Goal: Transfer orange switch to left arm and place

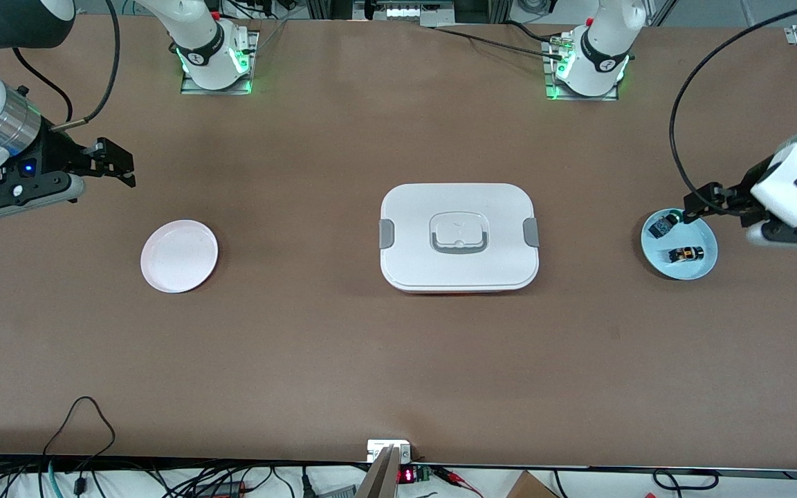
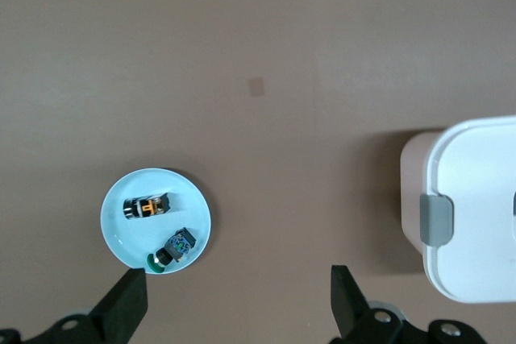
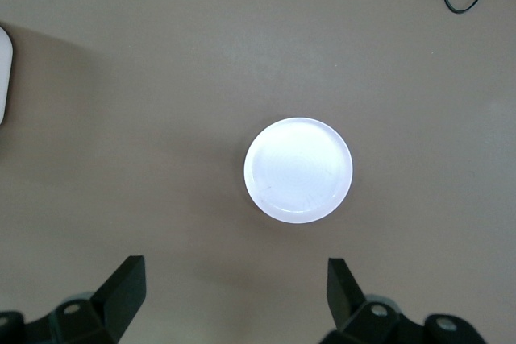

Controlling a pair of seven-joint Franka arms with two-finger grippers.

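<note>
The orange switch [image 1: 685,254] lies on its side on a light blue plate [image 1: 654,254] at the left arm's end of the table, beside a black switch with a green cap [image 1: 661,226]. In the left wrist view the orange switch [image 2: 147,206] lies on the blue plate [image 2: 193,203]. My left gripper [image 1: 696,202] is open and empty, up over the table by the blue plate's edge; it also shows in its wrist view [image 2: 238,304]. My right gripper [image 1: 118,164] is open and empty over the table near a white plate [image 1: 179,255]. The white box [image 1: 459,236] sits mid-table between the plates.
The white plate [image 3: 298,169] is bare. The box's clip side shows in the left wrist view [image 2: 476,215]. The arm bases stand along the table edge farthest from the front camera. Cables hang along the nearest edge.
</note>
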